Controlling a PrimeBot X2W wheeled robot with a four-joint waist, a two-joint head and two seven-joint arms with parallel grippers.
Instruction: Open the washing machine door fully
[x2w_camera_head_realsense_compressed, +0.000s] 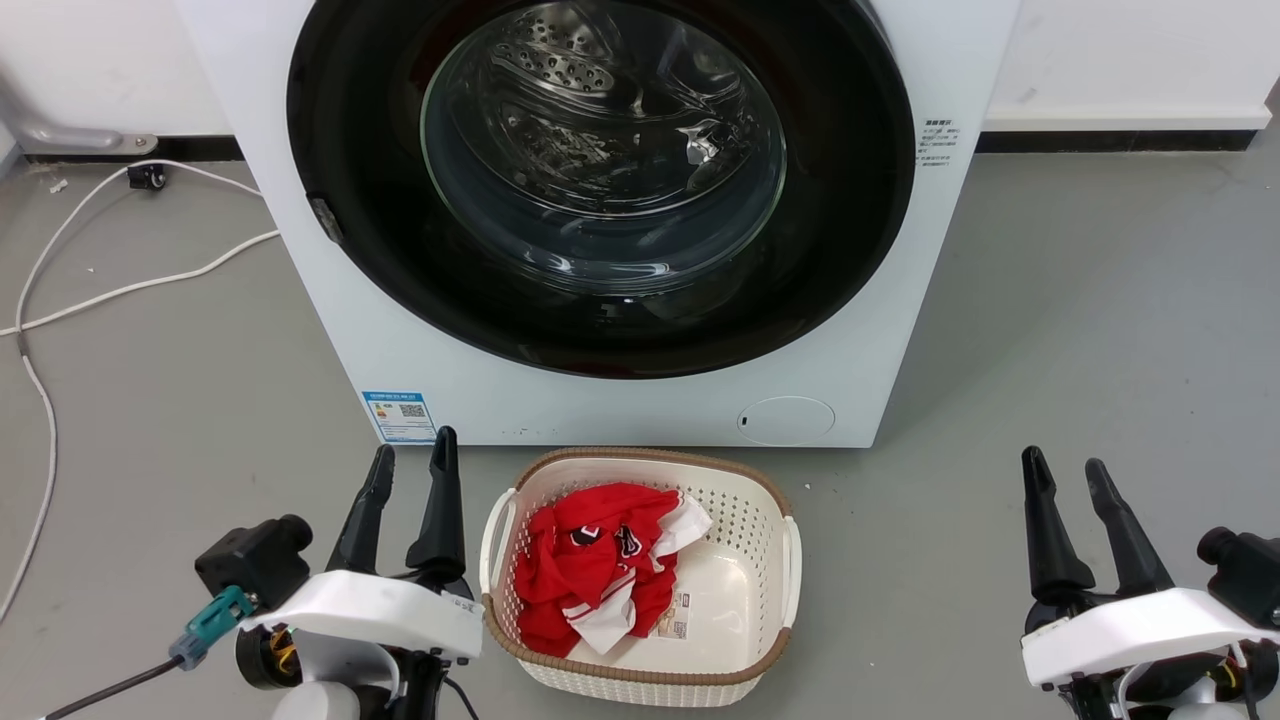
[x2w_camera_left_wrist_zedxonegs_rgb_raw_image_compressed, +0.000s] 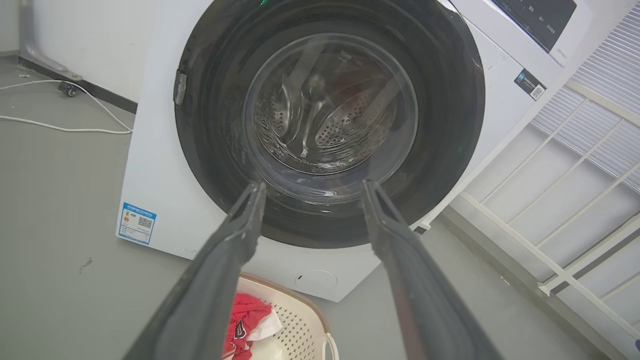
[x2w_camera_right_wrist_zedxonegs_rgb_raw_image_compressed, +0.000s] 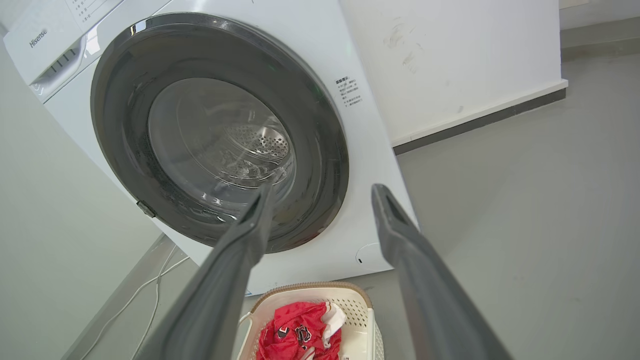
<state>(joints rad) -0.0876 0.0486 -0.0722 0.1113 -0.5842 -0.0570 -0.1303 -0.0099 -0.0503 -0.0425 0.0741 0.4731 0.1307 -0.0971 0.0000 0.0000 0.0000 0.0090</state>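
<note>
washing machine door (x2w_camera_head_realsense_compressed: 600, 180) closed | well beyond left pincer (x2w_camera_head_realsense_compressed: 415, 442), right pincer (x2w_camera_head_realsense_compressed: 1062, 458)

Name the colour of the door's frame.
The washing machine door has a glossy black frame; head view shows it best.

Glossy black washing machine door (x2w_camera_head_realsense_compressed: 360, 250) with clear glass centre; perforated shiny steel drum (x2w_camera_head_realsense_compressed: 570, 70); perforated cream plastic basket (x2w_camera_head_realsense_compressed: 760, 520); red cloth (x2w_camera_head_realsense_compressed: 590, 570); matt grey floor (x2w_camera_head_realsense_compressed: 1100, 350).

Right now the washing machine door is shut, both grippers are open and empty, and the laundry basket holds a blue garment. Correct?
No. The garment in the laundry basket is red and white, not blue, as the head view shows. The washing machine door is shut, and the left gripper and right gripper are open and empty.
</note>
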